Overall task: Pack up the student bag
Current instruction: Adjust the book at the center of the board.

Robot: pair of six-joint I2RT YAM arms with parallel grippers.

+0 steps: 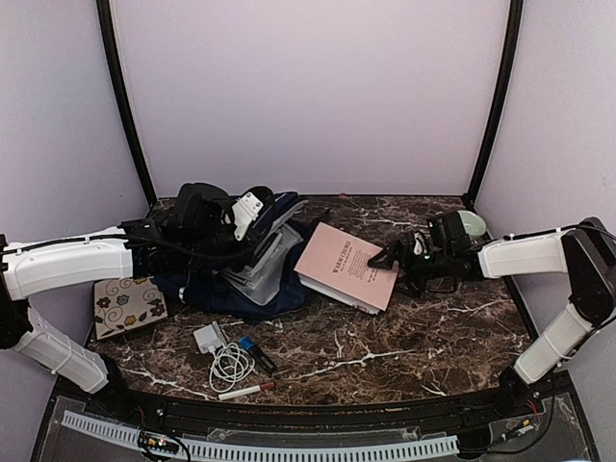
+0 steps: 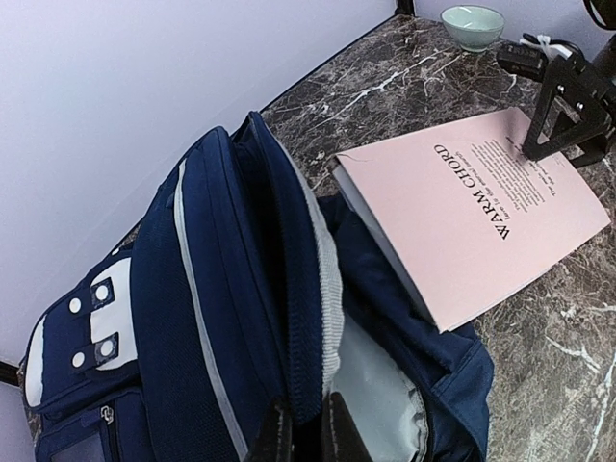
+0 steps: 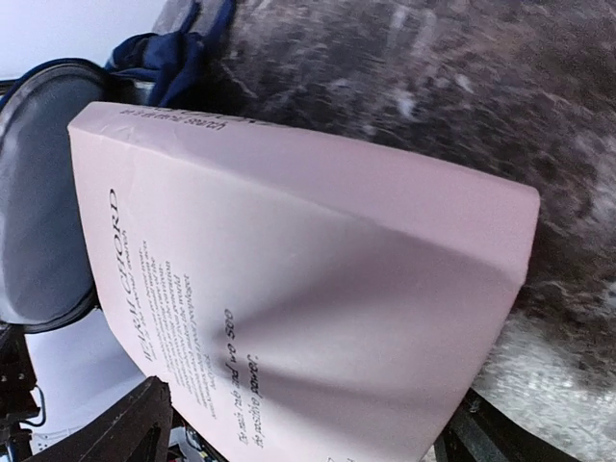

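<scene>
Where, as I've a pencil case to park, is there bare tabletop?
The table is bare front right, between the pink book and the near edge. A narrower strip runs behind the book toward the green bowl. Front left is crowded: charger with cable, marker, floral pad, beside the student bag.

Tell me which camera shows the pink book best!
The left wrist view: the pink book shows almost its whole cover, title WARM CHORD readable, one end on the student bag. The top view shows it small. The right wrist view is too close, cutting it off.
</scene>
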